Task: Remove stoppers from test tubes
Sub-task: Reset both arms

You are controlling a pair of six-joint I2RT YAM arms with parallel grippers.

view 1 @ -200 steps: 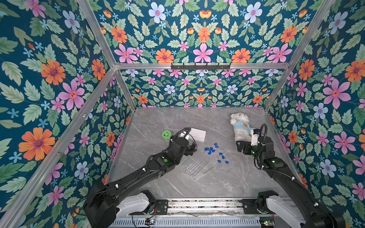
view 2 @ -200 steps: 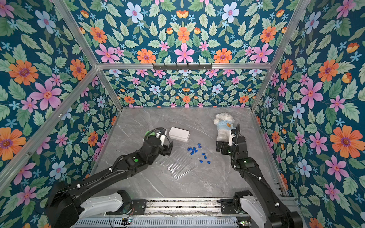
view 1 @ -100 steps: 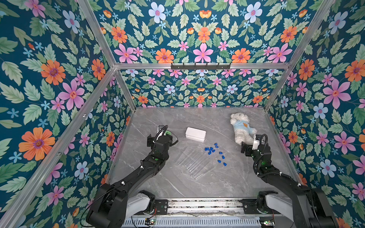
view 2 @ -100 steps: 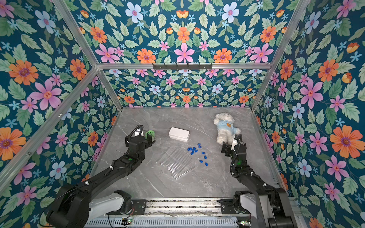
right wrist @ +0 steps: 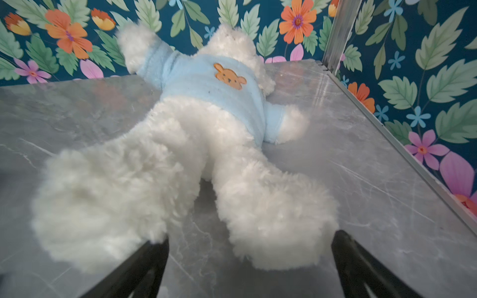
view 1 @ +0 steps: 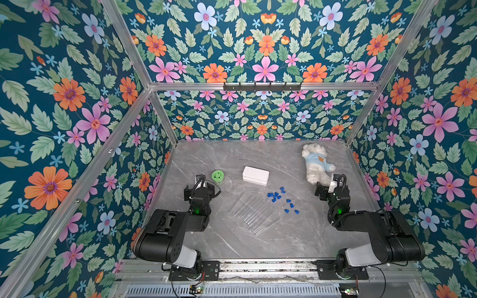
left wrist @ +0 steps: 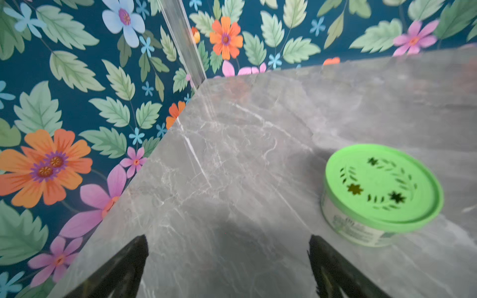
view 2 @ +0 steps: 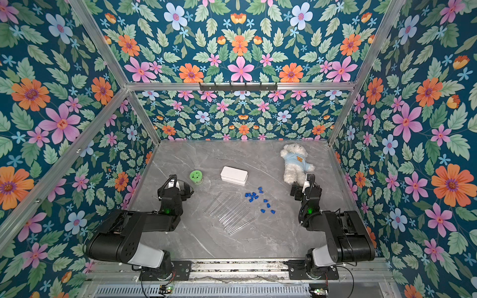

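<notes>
my left gripper [left wrist: 228, 241] and right gripper [right wrist: 250, 241] both spread, empty. thin clear test tubes [view 1: 251, 212] lie mid grey marble table [view 1: 219, 240], tiny blue plastic stoppers [view 1: 275, 196] loose beside them. can't read label on round green-lidded tub [left wrist: 382, 185], blurred.

tabletop [view 1: 232, 160] looked polished grey marble | test tubes [view 1: 254, 214] clear, glossy | stoppers [view 1: 274, 196] blue plastic | teddy bear [right wrist: 180, 144] was fluffy plush

- Teal floral wallpaper [view 1: 77, 103] covers the left, back and right walls.
- Aluminium bars [view 1: 180, 86] frame the wall panels.
- A black hook rail [view 1: 262, 87] hangs on the back bar.
- The surface [view 1: 232, 160] is grey veined marble.
</notes>
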